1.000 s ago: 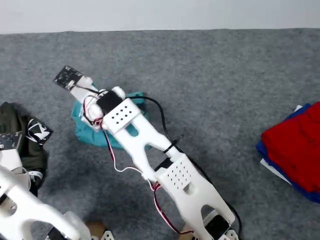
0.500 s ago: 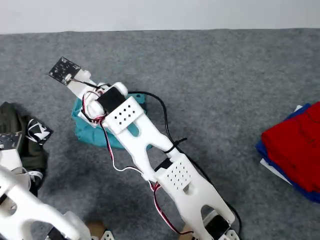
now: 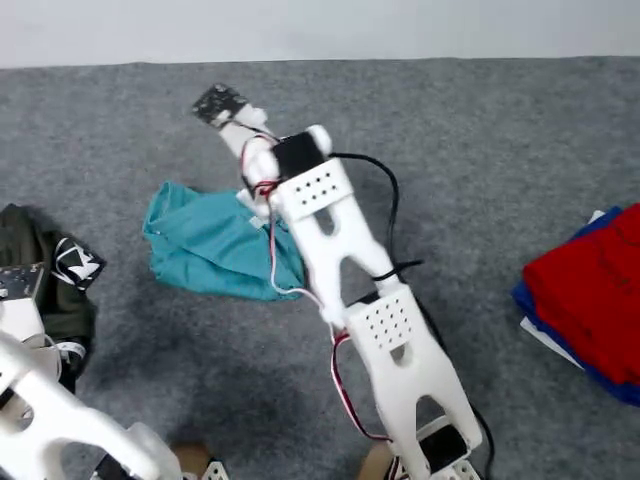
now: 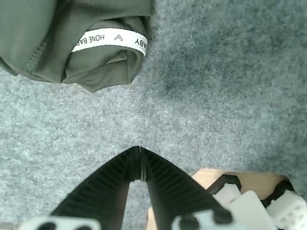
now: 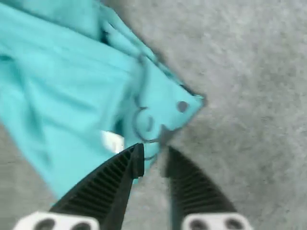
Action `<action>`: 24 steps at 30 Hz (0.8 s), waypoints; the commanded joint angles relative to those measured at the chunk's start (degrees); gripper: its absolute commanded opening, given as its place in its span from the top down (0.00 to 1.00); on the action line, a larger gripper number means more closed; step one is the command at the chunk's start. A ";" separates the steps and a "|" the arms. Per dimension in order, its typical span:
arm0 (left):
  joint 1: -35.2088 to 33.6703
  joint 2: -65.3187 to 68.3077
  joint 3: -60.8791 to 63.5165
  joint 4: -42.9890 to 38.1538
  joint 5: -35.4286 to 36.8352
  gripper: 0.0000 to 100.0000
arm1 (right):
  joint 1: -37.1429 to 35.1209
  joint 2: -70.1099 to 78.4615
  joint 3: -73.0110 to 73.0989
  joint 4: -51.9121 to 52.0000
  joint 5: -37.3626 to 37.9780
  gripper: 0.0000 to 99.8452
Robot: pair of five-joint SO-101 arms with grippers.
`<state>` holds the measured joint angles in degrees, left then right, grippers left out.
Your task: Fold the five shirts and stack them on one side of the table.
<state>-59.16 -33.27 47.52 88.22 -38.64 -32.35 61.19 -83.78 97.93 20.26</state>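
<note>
A: What has been altered?
B: The right arm has been swung off the teal shirt (image 3: 205, 245), which is now uncovered and lies crumpled left of centre. The right end effector (image 5: 152, 160) is held slightly parted at its corner, with nothing grasped.
A: And the task?
B: Folding is judged unfinished. The left end effector (image 4: 140, 163) is clenched empty near an olive shirt (image 4: 72, 43), and a red shirt (image 3: 590, 290) is stacked at the right edge.
A: Surroundings?
B: A grey felted surface (image 3: 480, 150) is backed by a pale wall (image 3: 300, 25).
</note>
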 commanded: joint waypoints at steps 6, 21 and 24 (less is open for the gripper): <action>0.44 -1.32 -1.36 -0.62 0.00 1.00 | 1.36 6.90 -1.41 -7.96 4.92 0.99; 0.44 -0.97 -1.27 -0.79 0.00 1.00 | -22.37 7.43 -12.40 4.88 4.75 0.99; 0.44 -0.97 -1.27 -1.23 0.00 1.00 | -24.66 5.67 -12.48 4.79 4.84 0.99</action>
<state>-59.16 -33.27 47.52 88.22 -38.64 -54.77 70.59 -93.10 100.48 24.66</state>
